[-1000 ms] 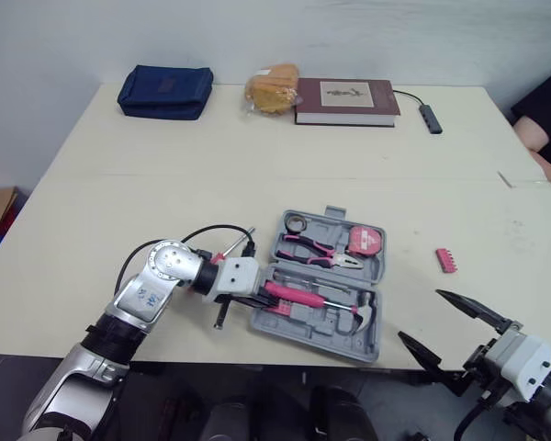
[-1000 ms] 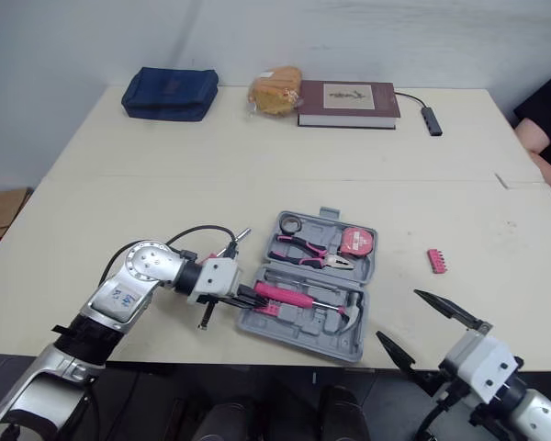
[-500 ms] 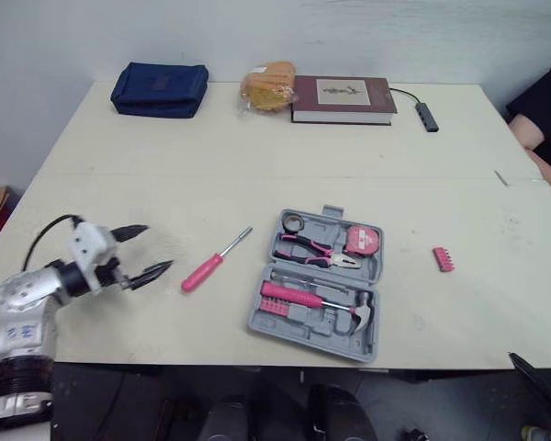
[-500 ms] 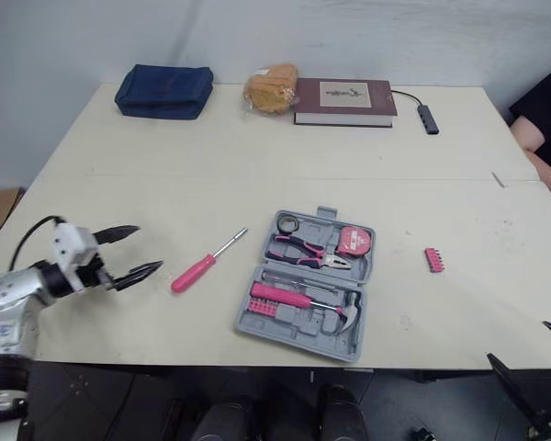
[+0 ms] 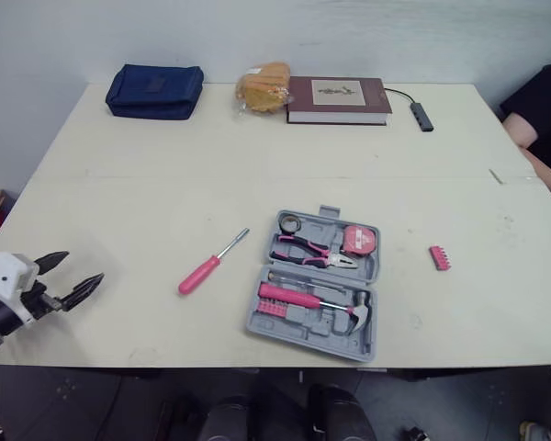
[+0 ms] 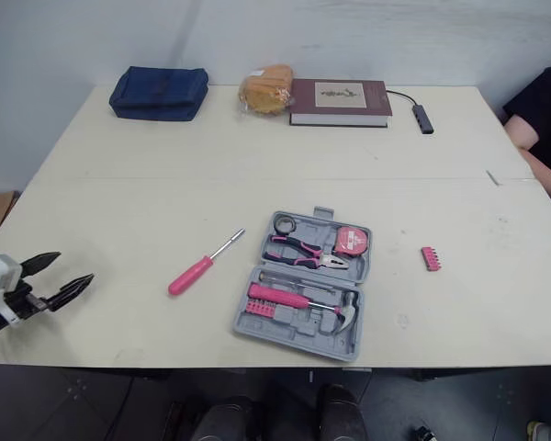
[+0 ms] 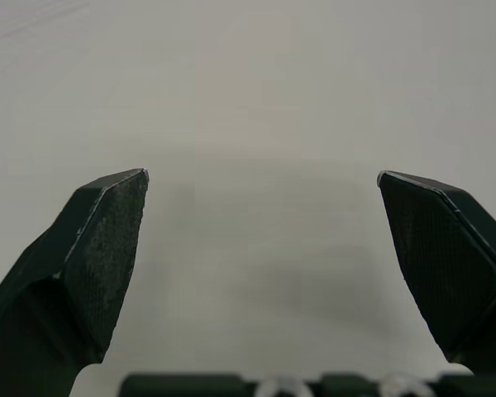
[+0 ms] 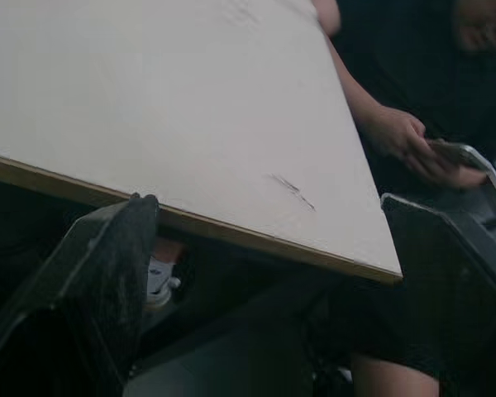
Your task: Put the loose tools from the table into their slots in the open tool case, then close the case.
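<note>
The pink-handled screwdriver [image 5: 203, 273] lies loose and slantwise on the table [image 5: 257, 165], just to the left of the open tool case [image 5: 305, 333]. A small pink bit strip [image 5: 441, 258] lies well apart on the case's right. Both are awkward to take. The round handle will likely roll if one finger meets it before the other. The strip is low and flat, so a pinch may skid it along the table rather than lift it. A tool that sits proud of its slot would stop the case from shutting. The lid itself is hard to make out from the head views, so how it folds over is uncertain.

The left hand [image 5: 85, 265] hovers over the near left corner of the table, far from the screwdriver. Its fingers are spread wide with nothing between them, and they point across the table toward the case. The right hand [image 8: 266, 198] hangs just beyond the table's edge, its fingers also wide and empty. If it comes down carelessly it could strike the lip of the table. A person [image 8: 413, 141] sits close on that side holding a phone, so a broad swing there is a risk.
</note>
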### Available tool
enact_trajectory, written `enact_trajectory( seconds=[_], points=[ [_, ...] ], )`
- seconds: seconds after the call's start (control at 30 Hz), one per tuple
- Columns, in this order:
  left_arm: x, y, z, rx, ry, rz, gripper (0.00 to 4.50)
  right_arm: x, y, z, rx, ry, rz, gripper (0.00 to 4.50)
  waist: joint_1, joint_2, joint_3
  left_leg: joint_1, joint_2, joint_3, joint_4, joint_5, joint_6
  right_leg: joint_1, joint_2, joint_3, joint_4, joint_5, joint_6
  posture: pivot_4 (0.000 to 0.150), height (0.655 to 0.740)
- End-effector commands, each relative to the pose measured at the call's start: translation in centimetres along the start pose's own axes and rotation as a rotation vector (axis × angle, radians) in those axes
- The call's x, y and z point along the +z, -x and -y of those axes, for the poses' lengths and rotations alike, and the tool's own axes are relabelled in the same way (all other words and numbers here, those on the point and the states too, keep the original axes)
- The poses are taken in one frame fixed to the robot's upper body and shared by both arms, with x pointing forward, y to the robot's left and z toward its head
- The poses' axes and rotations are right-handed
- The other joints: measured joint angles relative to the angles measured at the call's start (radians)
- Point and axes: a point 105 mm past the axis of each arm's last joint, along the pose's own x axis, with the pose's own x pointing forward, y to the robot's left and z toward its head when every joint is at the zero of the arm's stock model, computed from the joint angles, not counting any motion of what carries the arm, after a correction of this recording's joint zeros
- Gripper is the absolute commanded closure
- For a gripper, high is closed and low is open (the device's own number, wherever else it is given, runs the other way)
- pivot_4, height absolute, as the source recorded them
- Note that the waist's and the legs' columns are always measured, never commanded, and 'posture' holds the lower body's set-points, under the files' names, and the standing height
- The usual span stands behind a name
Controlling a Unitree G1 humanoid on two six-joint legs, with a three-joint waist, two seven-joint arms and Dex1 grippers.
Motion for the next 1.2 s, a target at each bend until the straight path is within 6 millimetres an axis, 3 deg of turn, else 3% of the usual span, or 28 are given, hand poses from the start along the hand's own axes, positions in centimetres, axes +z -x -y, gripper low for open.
enact_trajectory(
  seconds=[0.03,0.17,0.27,0.33,0.4,0.57,0.73,0.87,1.2],
  points=[
    [3.7,-2.9,1.9,-0.114,-0.062,0.121,0.03,2.2,-2.0,0.6,-0.017,-0.06,0.09,0.0,-0.002,0.001,0.0,0.0,0.0,0.0,0.0,0.0,0.0,0.0,0.0,0.0,0.001,0.0,0.0,0.15,0.74],
    [6.3,-5.9,5.4,-0.272,-0.095,0.191,0.03,3.6,-4.5,-0.2,0.012,-0.153,0.085,0.0,-0.002,0.002,0.0,-0.001,0.0,0.0,0.0,0.001,-0.001,-0.001,0.001,0.0,0.002,0.0,0.0,0.15,0.74],
    [8.1,-7.6,9.5,-0.473,-0.159,0.212,0.03,3.8,-6.6,-1.0,0.047,-0.289,-0.037,0.0,-0.004,0.003,-0.001,-0.001,0.0,0.001,0.0,0.002,0.001,-0.001,0.002,0.0,0.002,0.0,0.0,0.15,0.74],
    [10.1,-8.9,13.2,-0.625,-0.185,0.269,0.03,6.2,-8.6,-2.8,0.18,-0.296,0.009,0.0,-0.003,0.002,0.0,-0.001,0.0,0.002,0.0,0.004,0.004,-0.001,0.001,0.0,0.001,0.0,0.0,0.15,0.74],
    [11.6,-9.5,15.9,-0.73,-0.195,0.314,0.03,8.0,-10.0,-4.2,0.264,-0.294,0.029,0.0,-0.003,0.002,0.0,-0.002,0.0,0.002,0.001,0.004,0.005,-0.001,0.002,0.0,0.001,0.0,0.0,0.15,0.74],
    [13.7,-9.5,20.3,-0.978,-0.164,0.35,0.03,9.0,-13.2,-6.7,0.369,-0.339,-0.055,0.0,0.001,0.002,0.0,-0.002,0.002,0.002,0.001,0.005,0.004,-0.001,0.005,0.0,0.002,0.0,0.0,0.15,0.74],
    [14.7,-10.1,21.6,-1.031,-0.173,0.381,0.03,10.2,-15.7,-8.8,0.416,-0.366,-0.092,0.0,0.002,0.001,0.0,-0.003,0.0,0.002,0.002,0.008,0.005,-0.001,0.006,0.0,0.002,0.0,0.001,0.15,0.74],
    [14.4,-10.0,22.3,-1.051,-0.163,0.371,0.03,10.7,-16.6,-10.3,0.461,-0.349,-0.089,0.0,0.005,0.001,0.0,-0.004,0.0,0.002,0.003,0.009,0.006,-0.001,0.006,-0.001,0.002,0.001,0.001,0.15,0.74],
    [14.4,-10.1,22.9,-1.065,-0.158,0.369,0.03,9.6,-18.8,-11.9,0.439,-0.352,-0.168,0.0,0.005,0.001,0.001,-0.006,0.0,0.001,0.003,0.009,0.007,-0.001,0.006,-0.002,0.003,0.001,0.002,0.15,0.74]
  ],
)
